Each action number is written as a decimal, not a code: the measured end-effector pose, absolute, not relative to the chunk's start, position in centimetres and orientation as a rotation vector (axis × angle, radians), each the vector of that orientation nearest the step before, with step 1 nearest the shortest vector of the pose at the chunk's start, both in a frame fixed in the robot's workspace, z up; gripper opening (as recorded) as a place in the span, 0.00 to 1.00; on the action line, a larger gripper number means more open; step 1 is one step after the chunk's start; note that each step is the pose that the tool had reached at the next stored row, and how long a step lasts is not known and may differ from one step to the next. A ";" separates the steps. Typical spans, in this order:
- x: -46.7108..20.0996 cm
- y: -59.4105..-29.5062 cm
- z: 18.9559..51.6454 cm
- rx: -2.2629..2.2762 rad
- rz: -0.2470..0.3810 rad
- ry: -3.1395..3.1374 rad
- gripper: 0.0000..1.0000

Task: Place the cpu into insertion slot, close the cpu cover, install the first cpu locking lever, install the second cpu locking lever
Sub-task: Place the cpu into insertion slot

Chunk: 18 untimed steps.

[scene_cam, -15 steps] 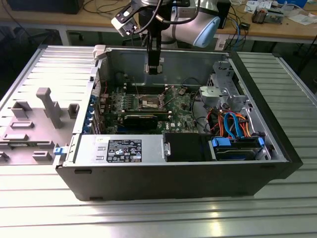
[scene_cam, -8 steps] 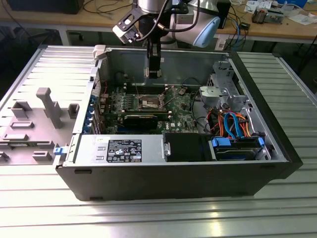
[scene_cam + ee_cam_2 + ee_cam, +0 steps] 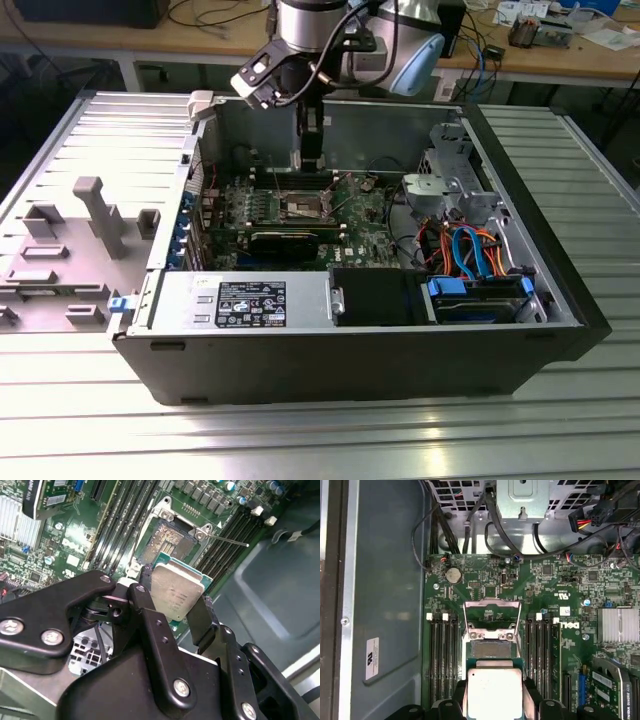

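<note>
**Figure. Chip held over an open socket, inside a computer case (image 3: 350, 370) lying on the counter (image 3: 300, 440).** The gripper (image 3: 172, 599) reaches down into the case above the green motherboard (image 3: 485, 580). Its black fingers (image 3: 150, 615) are clamped on two opposite edges of the cpu (image 3: 179, 591), whose dull metal top faces the wrist cameras.

In both wrist views the chip hangs clear of the board. It sits just beside the near edge of the insertion slot (image 3: 167, 542), not squarely over it. The slot's contact field is exposed. The cpu cover (image 3: 492, 603) stands swung open at the far side of the slot, and a thin locking lever (image 3: 227, 540) juts out to one side. Memory slots (image 3: 442, 655) flank the socket closely on both sides.

**Hazards, as judged from this pose.**
- An offset or slight rotation between chip and recess would land a corner on the rim, or drag it across the contacts and bend them.
- The grip bears only on thin edges, so a slip could tilt the chip or drop it.
- The broad fingers have little room and could strike the raised cover, the free lever or the memory-slot latches.
- Whether the chip's corner mark matches the slot's cannot be told here, and a wrong orientation would stop it seating.
</note>
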State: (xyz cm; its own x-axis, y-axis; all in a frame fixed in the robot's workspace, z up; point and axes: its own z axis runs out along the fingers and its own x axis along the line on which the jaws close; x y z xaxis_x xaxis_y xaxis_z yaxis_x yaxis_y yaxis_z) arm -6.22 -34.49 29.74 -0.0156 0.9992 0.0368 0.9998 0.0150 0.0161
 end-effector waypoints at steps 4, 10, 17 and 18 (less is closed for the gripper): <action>-6.2 -34.4 28.5 -2.193 -0.058 -2.227 0.53; -6.2 -34.1 28.2 -2.208 -0.027 -2.242 0.53; -6.2 -33.7 26.1 -2.216 -0.024 -2.237 0.53; -6.2 -33.7 25.7 -2.216 -0.024 -2.236 0.53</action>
